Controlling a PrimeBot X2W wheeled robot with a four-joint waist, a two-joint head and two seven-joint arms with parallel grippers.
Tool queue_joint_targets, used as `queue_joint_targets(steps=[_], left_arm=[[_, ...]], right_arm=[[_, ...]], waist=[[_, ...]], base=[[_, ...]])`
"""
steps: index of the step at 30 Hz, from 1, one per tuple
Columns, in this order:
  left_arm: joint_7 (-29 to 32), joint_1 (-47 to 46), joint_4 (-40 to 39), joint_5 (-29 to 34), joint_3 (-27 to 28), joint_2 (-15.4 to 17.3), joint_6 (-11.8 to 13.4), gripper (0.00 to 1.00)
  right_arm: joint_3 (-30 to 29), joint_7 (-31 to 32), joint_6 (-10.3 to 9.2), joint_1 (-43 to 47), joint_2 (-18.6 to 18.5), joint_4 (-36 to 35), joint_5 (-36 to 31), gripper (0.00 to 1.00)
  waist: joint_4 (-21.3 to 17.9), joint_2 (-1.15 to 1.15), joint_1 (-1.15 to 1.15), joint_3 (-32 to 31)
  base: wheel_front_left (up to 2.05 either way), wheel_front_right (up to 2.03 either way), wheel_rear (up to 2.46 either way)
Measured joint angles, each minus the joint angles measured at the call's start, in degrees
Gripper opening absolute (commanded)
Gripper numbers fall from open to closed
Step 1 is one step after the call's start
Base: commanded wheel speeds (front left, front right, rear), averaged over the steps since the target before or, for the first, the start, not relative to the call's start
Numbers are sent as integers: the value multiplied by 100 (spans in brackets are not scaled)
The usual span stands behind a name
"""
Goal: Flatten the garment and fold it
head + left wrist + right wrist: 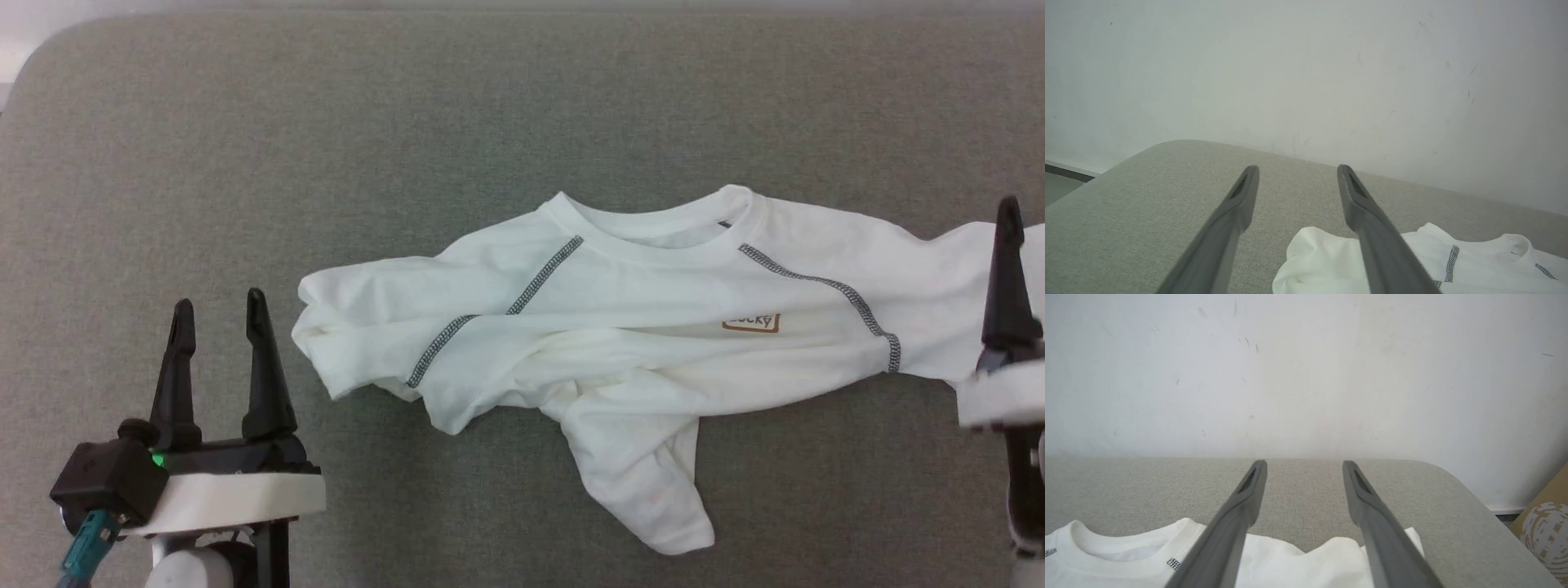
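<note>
We see the left gripper (219, 298) with its two dark fingers (261, 376) spread apart, and nothing is between them. The right gripper (1304, 462) is spread wide too, and it holds nothing.

The left gripper sits at the near left, just beside the shirt (637, 286) but not touching it. The right gripper is over the shirt's right sleeve (939, 269). It does not touch the cloth.

The white shirt lies on the grey soft top (245, 122), from left of the middle out to the right edge. It is not flat. Its neck hole (661, 233) faces the far side. Dark zigzag stitches (543, 282) run down from the neck on both sides. A small brown patch (751, 323) sits on the chest. The left side is bunched up and folded over itself. One floppy part (645, 474) sticks out toward the near side.

Behind the grey top stands a pale wall (1306, 61). To the right, past the round corner of the top, we see a brown thing with white marks (1545, 531).
</note>
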Motion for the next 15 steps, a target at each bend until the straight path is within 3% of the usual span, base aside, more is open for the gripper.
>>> queue_joint_targets(steps=[3, 8, 11, 15], left_arm=[[0, 70, -83, -167, -15, -1, -44, 100], [1, 64, -63, -99, -153, 62, -334, 100], [276, -231, 60, -11, -443, 372, -508, 100], [1070, -1135, 119, -170, -888, 835, -626, 100]], right_arm=[[97, -414, 0, 520, 15, -151, 393, 100], [149, -802, -5, 917, 19, -165, 861, 100], [167, -869, -5, 962, 19, -162, 949, 100], [236, -926, -5, 954, 19, -156, 1004, 100]], waist=[[-54, 0, 0, -32], [-173, 0, 0, -46], [-223, 0, 0, -7], [-258, 0, 0, 108]], base=[[0, 0, 0], [0, 0, 0], [0, 0, 0], [0, 0, 0]])
